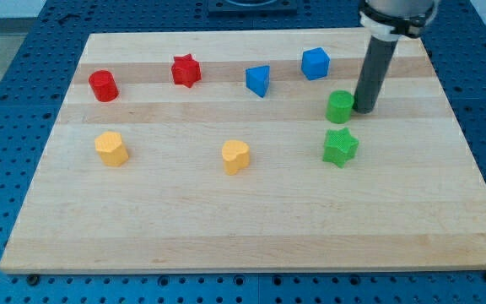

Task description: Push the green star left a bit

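Observation:
The green star (340, 147) lies on the wooden board (251, 228), right of the middle. My tip (364, 110) rests on the board above and slightly right of the star, a short gap away. It stands right beside a green cylinder (339, 107), at that block's right edge, touching or nearly touching it.
A blue cube (315, 63) and a blue triangular block (258, 80) lie toward the view's top. A red star (186, 70) and a red cylinder (103, 85) lie at the top left. A yellow hexagonal block (110, 148) and a yellow heart-like block (235, 157) lie to the star's left.

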Tool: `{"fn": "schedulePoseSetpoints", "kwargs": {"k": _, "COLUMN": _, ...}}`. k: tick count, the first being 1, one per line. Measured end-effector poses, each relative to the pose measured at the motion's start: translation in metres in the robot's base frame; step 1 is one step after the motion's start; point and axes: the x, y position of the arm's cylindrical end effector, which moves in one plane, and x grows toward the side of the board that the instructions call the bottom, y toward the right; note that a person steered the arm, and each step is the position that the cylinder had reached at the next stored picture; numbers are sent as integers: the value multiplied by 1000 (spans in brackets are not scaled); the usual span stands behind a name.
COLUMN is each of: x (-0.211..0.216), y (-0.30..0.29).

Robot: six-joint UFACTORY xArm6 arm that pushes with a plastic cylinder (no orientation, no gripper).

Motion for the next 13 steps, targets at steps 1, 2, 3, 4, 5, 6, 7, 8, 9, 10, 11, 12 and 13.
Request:
{"fn": "schedulePoseSetpoints", "kwargs": {"k": 1, "x": 7, "y": -14}}
{"fn": "schedulePoseSetpoints", "kwargs": {"k": 2, "x": 10, "y": -19}}
{"fn": "schedulePoseSetpoints", "kwargs": {"k": 3, "x": 17, "y": -14}}
{"fn": "schedulePoseSetpoints", "kwargs": {"k": 4, "x": 39, "y": -12}}
{"fn": "schedulePoseSetpoints", "kwargs": {"k": 5, "x": 47, "y": -7}}
{"fn": "schedulePoseSetpoints", "kwargs": {"k": 6, "x": 51, "y": -2}}
{"fn": "schedulePoseSetpoints", "kwargs": {"k": 7, "x": 82, "y": 14}}
{"fn": "schedulePoseSetpoints", "kwargs": {"k": 8, "x": 94, "y": 11}}
{"fn": "schedulePoseSetpoints", "kwargs": {"k": 9, "x": 94, "y": -2}}
{"fn": "schedulePoseSetpoints", "kwargs": {"k": 10, "x": 86, "y": -6}}
{"fn": "schedulePoseSetpoints", "kwargs": {"k": 11, "x": 86, "y": -9}}
{"fn": "schedulePoseSetpoints", "kwargs": {"k": 12, "x": 85, "y": -9}}
{"fn": "schedulePoseSetpoints", "kwargs": {"k": 13, "x": 85, "y": -10}}
